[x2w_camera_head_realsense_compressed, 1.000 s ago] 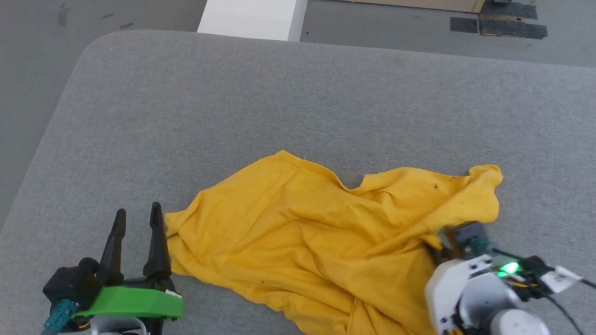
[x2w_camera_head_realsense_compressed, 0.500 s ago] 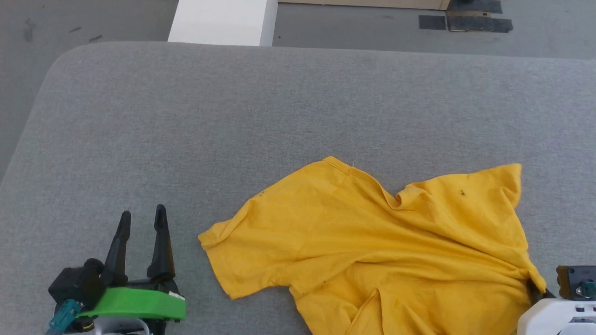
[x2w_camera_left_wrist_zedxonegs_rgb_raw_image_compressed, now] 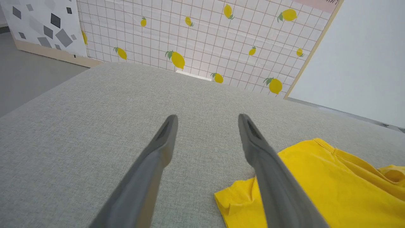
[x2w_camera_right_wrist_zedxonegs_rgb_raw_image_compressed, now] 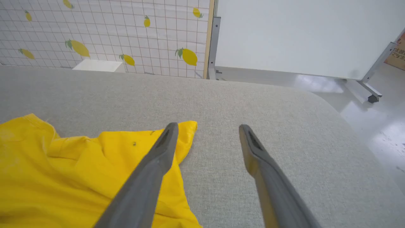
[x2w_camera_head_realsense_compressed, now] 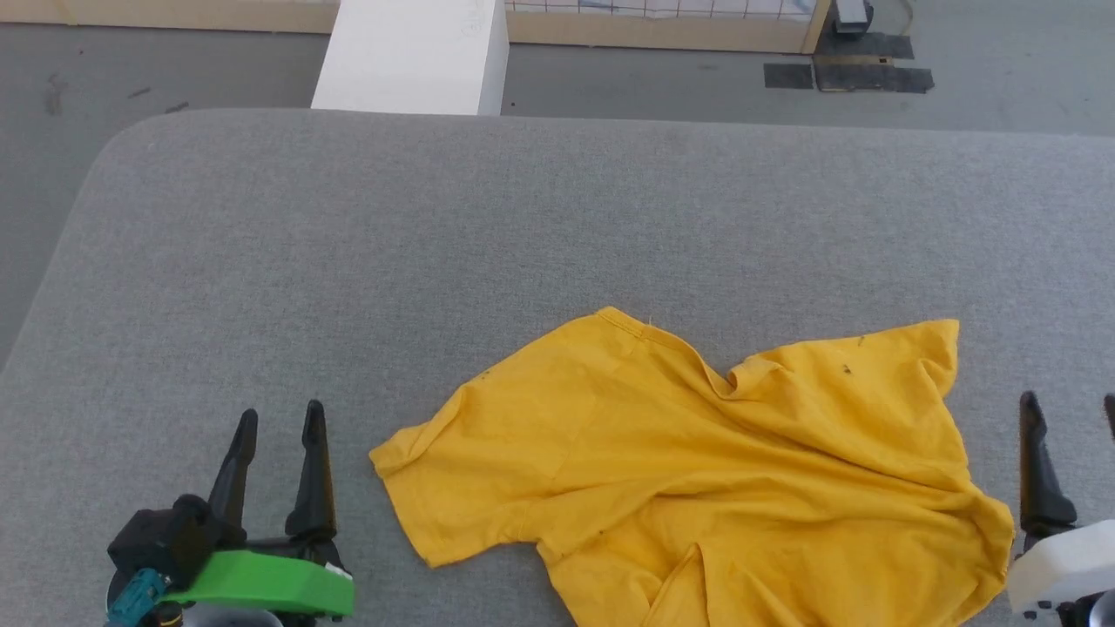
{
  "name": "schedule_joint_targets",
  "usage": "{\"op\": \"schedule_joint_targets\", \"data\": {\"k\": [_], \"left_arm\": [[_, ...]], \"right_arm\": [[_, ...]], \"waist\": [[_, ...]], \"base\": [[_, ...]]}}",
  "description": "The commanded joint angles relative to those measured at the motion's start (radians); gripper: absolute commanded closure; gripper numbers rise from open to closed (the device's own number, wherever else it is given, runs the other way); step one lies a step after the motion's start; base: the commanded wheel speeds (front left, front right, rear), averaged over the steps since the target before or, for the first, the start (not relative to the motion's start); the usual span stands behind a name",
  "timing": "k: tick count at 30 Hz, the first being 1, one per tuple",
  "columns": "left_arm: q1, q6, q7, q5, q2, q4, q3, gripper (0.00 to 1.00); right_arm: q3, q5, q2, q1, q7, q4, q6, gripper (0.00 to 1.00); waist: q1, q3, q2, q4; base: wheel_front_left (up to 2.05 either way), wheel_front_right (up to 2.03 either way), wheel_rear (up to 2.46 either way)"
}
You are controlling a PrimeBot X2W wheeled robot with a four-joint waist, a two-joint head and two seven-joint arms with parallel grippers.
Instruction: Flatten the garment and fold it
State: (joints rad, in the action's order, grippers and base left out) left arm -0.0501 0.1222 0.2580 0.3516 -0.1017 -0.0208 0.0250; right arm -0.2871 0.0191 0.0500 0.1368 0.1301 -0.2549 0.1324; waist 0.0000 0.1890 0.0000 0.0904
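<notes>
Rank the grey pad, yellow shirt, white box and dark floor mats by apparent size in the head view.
pad
shirt
box
mats
The box and mats sit farther away, so they may really be bigger.

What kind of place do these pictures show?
Probably an indoor test area staged for robot work, not a real home. A large grey fabric-covered table holds one yellow T-shirt; behind it stand a lemon-print partition and a white panel on a wheeled frame.

Lemon-print wall (x2w_camera_left_wrist_zedxonegs_rgb_raw_image_compressed: 202, 38), grey floor (x2w_camera_head_realsense_compressed: 174, 61), perhaps whiteboard (x2w_camera_right_wrist_zedxonegs_rgb_raw_image_compressed: 300, 34)
</notes>
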Motion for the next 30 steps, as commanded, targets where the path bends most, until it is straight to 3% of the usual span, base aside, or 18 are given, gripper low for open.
{"op": "schedule_joint_targets", "data": {"k": [1, 7, 12, 25, 30], "left_arm": [[-0.017, 0.002, 0.000, -0.003, -0.008, 0.005, -0.003, 0.00], [-0.045, 0.003, -0.070, -0.006, -0.028, 0.020, -0.040, 0.00], [-0.065, 0.003, -0.213, -0.016, -0.065, 0.036, -0.082, 0.00], [-0.048, 0.004, -0.558, 0.102, -0.113, 0.072, -0.144, 0.00], [-0.007, 0.006, -0.613, 0.145, -0.127, 0.047, -0.156, 0.00]], "right_arm": [[0.004, 0.007, 0.000, -0.013, -0.036, -0.011, -0.002, 0.00], [0.032, 0.049, 0.000, 0.009, -0.151, 0.021, -0.002, 0.00], [0.050, 0.066, 0.000, 0.018, -0.193, 0.067, -0.002, 0.00], [0.060, 0.067, 0.000, -0.012, -0.217, 0.099, -0.002, 0.00], [0.067, 0.070, 0.000, -0.025, -0.226, 0.106, -0.002, 0.00]], "waist": [[0.0000, -0.002, 0.0000, 0.001], [0.0000, -0.001, 0.0000, 0.007], [0.0000, 0.005, 0.0000, 0.009], [0.0000, 0.063, 0.0000, 0.004], [0.0000, 0.091, 0.0000, -0.002]], "base": [[0.00, 0.00, 0.00], [0.00, 0.00, 0.00], [0.00, 0.00, 0.00], [0.00, 0.00, 0.00], [0.00, 0.00, 0.00]]}}
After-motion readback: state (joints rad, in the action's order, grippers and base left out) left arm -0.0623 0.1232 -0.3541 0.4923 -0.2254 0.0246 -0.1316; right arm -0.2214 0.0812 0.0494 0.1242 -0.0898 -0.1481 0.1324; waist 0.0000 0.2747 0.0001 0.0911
